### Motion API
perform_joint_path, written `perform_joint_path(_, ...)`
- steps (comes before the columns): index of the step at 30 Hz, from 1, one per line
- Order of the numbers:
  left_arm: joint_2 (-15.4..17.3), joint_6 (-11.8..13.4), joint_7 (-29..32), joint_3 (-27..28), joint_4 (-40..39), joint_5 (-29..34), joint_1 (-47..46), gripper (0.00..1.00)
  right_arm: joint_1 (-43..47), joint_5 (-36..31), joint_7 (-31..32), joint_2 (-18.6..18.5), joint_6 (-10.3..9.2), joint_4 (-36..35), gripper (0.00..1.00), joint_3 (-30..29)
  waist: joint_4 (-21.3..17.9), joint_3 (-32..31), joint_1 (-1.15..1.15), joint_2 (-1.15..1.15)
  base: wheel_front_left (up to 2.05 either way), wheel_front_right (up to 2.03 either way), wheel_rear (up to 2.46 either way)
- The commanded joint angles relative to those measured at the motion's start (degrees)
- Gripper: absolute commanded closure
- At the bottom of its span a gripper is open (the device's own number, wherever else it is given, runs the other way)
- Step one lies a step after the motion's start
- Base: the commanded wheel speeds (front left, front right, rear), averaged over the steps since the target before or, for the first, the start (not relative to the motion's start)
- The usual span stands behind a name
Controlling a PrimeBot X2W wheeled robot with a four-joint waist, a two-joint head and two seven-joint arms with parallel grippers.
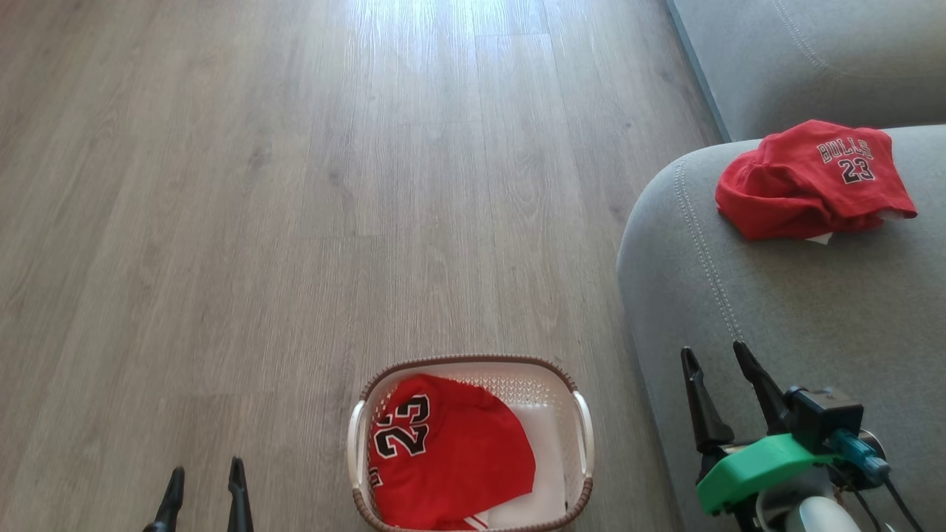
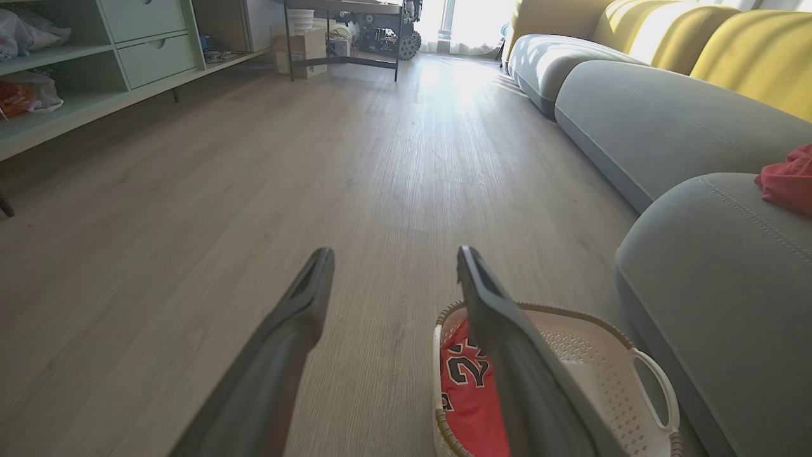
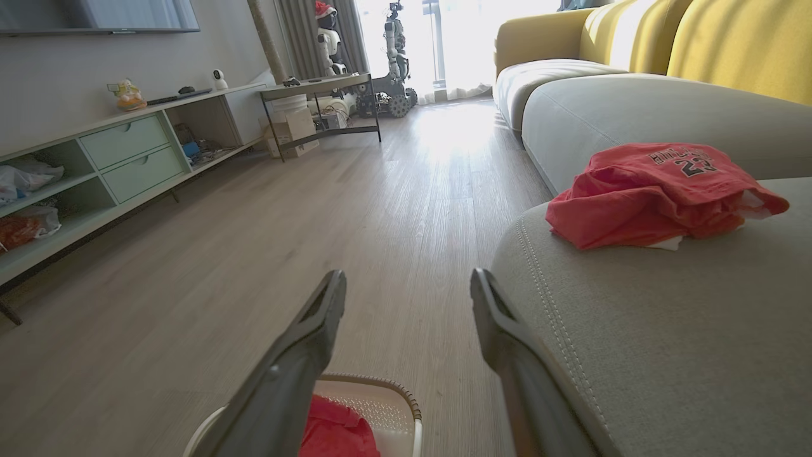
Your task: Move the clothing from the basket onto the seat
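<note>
One red piece of clothing marked "BULLS 23" (image 1: 813, 181) (image 3: 660, 190) lies crumpled on the grey seat (image 1: 798, 310) (image 3: 666, 343), with its edge also at the right of the left wrist view (image 2: 790, 181). A second red piece with a large "23" (image 1: 443, 454) (image 2: 469, 393) (image 3: 333, 431) lies in the cream basket (image 1: 584, 421) (image 2: 590, 355) (image 3: 380, 397) on the floor. My left gripper (image 1: 205, 473) (image 2: 393, 266) is open and empty, left of the basket. My right gripper (image 1: 717, 362) (image 3: 409, 285) is open and empty over the seat's front edge, right of the basket.
Wood floor (image 1: 295, 222) stretches ahead and to the left. A low shelf unit with drawers (image 3: 127, 152) lines the far left wall, and a black-legged table (image 3: 317, 95) and a wheeled robot (image 3: 393, 57) stand far off. Yellow back cushions (image 3: 729, 44) top the sofa.
</note>
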Motion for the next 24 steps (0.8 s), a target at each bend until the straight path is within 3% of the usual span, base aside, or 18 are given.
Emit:
perform_joint_path(1, 0.22, -0.27, -0.71, 2.46, -1.23, 0.48, -2.01, 0.0, -1.53, -0.51, -0.53, 0.2, -0.02, -1.54, 0.0, 1.31, -0.01, -0.05, 0.0, 0.0, 0.0, 0.0, 0.0)
perform_joint_path(24, -1.19, -2.15, -0.71, 2.59, 0.54, 2.56, -1.93, 0.0, -1.1, -0.75, -0.53, 0.2, -0.02, -1.57, 0.0, 1.0, -0.22, 0.53, 0.0, 0.0, 0.0, 0.0, 0.0)
